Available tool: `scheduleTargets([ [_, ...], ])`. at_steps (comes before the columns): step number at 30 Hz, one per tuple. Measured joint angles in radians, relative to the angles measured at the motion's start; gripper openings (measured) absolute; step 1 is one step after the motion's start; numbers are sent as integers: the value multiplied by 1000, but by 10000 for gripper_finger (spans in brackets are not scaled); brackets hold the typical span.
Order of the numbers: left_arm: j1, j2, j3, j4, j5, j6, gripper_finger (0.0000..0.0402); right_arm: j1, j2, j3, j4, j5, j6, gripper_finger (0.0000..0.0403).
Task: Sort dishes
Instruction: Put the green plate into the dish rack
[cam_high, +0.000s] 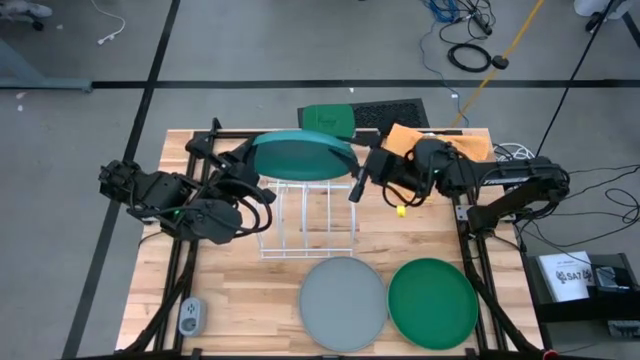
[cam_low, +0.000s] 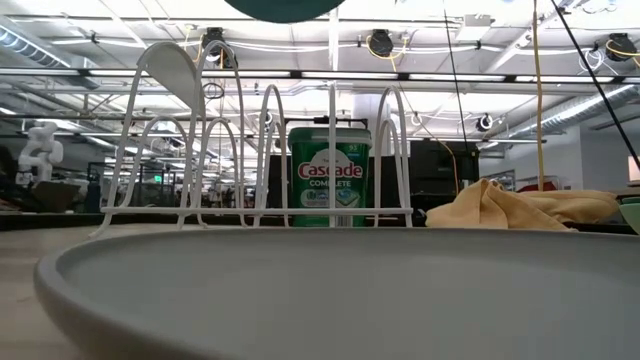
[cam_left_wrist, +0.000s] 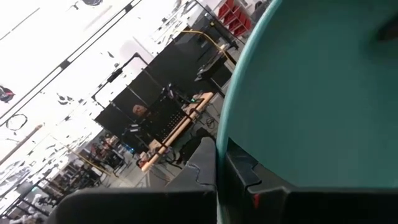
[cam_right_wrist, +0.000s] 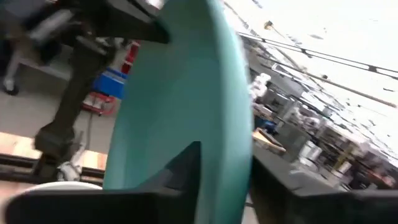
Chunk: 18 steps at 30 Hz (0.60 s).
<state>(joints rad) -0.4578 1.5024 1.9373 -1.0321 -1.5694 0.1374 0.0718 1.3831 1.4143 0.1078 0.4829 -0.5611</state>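
A teal plate (cam_high: 300, 155) hangs in the air over the far end of the white wire rack (cam_high: 305, 215); its lowest edge shows at the top of the low view (cam_low: 285, 8), above the rack's wires. My left gripper (cam_high: 252, 160) is shut on its left rim and my right gripper (cam_high: 356, 183) is closing on its right rim. A light grey plate (cam_high: 343, 303) and a green plate (cam_high: 433, 302) lie flat on the table near the front edge. My left gripper pinches the teal plate's rim (cam_left_wrist: 222, 134) between its two fingers, one finger (cam_left_wrist: 199, 168) on each face, coming from the table's left. The plate is lifted clear and stands tilted on edge. My right gripper is closing on the opposite rim (cam_right_wrist: 239, 137) between its two fingers, one finger (cam_right_wrist: 180, 168) at each face, coming from the table's right. The plate is clear of the rack and the table.
A green Cascade tub (cam_high: 328, 120) stands at the far edge behind the rack. A yellow cloth (cam_high: 435, 142) lies at the far right, under my right arm. A small yellow object (cam_high: 400, 210) lies right of the rack. A grey device (cam_high: 190, 317) sits at the near left.
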Motion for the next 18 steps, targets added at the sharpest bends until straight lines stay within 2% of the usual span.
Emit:
scheduleTargets([
  [3, -2, 2, 0, -1, 3, 0, 0, -3, -1, 1, 11, 29, 10, 29],
  [4, -1, 2, 0, 0, 4, -1, 0, -3, -2, 1, 11, 42, 10, 19],
  [10, -1, 2, 0, -3, 18, -1, 9, 0, -4, 1, -19, 94, -4, 17],
  [12, -7, 2, 0, -13, 43, -1, 31, 1, -5, 1, -30, 97, -22, 17],
  [18, -48, 2, 0, -15, 54, -1, 132, 3, -4, 1, -62, 109, -42, 17],
])
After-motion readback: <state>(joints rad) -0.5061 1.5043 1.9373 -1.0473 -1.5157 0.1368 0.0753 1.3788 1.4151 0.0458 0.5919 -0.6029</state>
